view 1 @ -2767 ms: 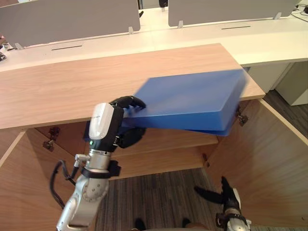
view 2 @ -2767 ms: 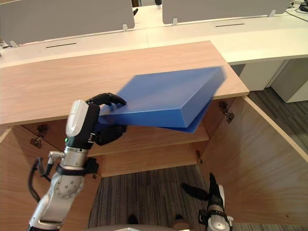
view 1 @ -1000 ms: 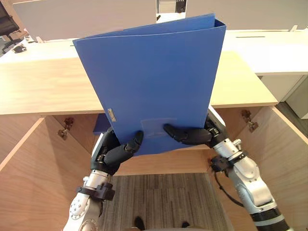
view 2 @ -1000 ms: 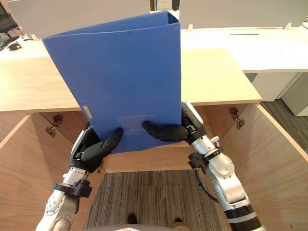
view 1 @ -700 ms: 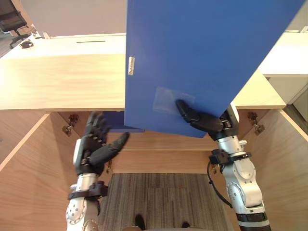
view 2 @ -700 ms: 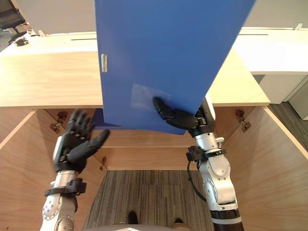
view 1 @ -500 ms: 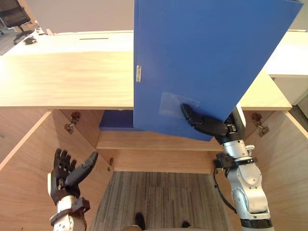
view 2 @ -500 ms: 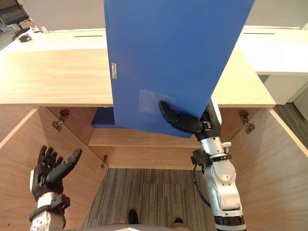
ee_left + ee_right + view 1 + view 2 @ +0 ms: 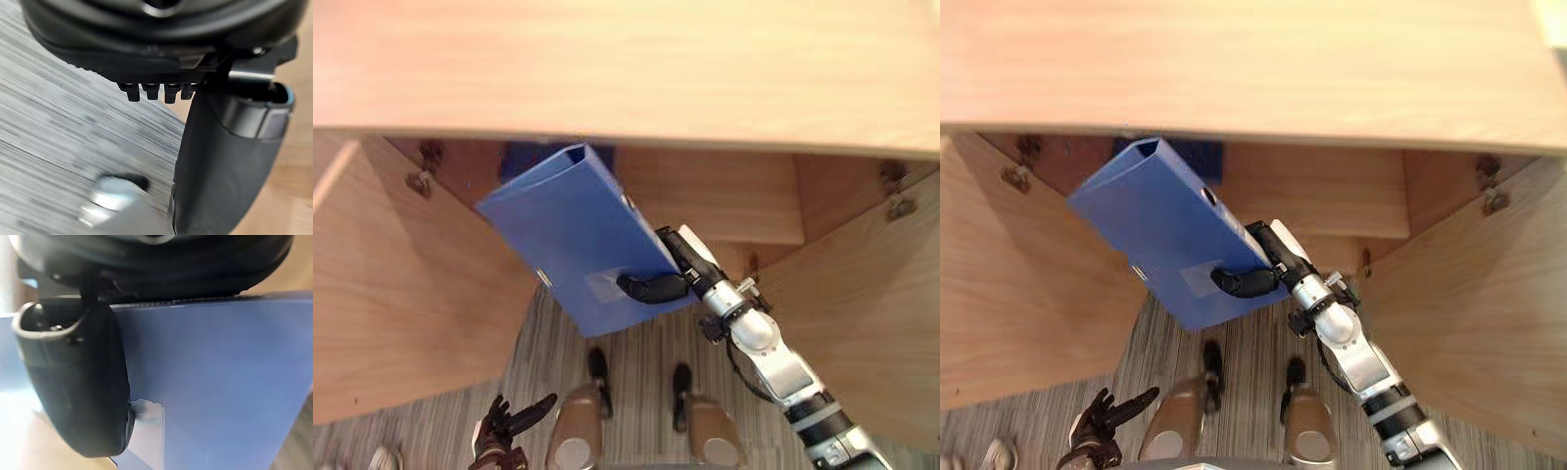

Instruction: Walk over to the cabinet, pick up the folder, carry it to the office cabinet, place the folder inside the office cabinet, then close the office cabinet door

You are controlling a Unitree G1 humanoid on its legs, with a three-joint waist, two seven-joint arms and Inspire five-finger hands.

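Folder (image 9: 570,233): blue, flat and rectangular, hanging tilted in front of the open cabinet, its long edges running from 11 o'clock to 5 o'clock. Its upper end is reaching up under the cabinet top and its lower end is hanging over the carpet (image 9: 636,345).
Right hand (image 9: 656,286): gripping the folder at its 4 o'clock corner, the thumb (image 9: 83,391) curling over the front cover and the fingers going behind it.
Left hand (image 9: 1105,416): hanging low at 7 o'clock, well apart from the folder, fingers spreading straight and holding nothing.
Office cabinet (image 9: 626,69): standing with both doors swinging wide, 1 door (image 9: 382,294) at 9 o'clock and 1 (image 9: 862,313) at 3 o'clock.
Contents: 1 other blue item (image 9: 1200,159) is sitting at the back at 12 o'clock, partly hiding behind the folder. The shelf (image 9: 724,211) is running from it toward 3 o'clock.
Right wrist view: showing the thumb pressing just beside a clear label pocket (image 9: 149,431), which the head views are showing as a pale patch.
Left wrist view: showing striped carpet lying beyond the straight fingers.
Materials: pale wood grain is covering the top, doors and shelf. Metal hinges (image 9: 419,181) are sitting in the upper corners. The cover is looking smooth, the carpet grey and striped.
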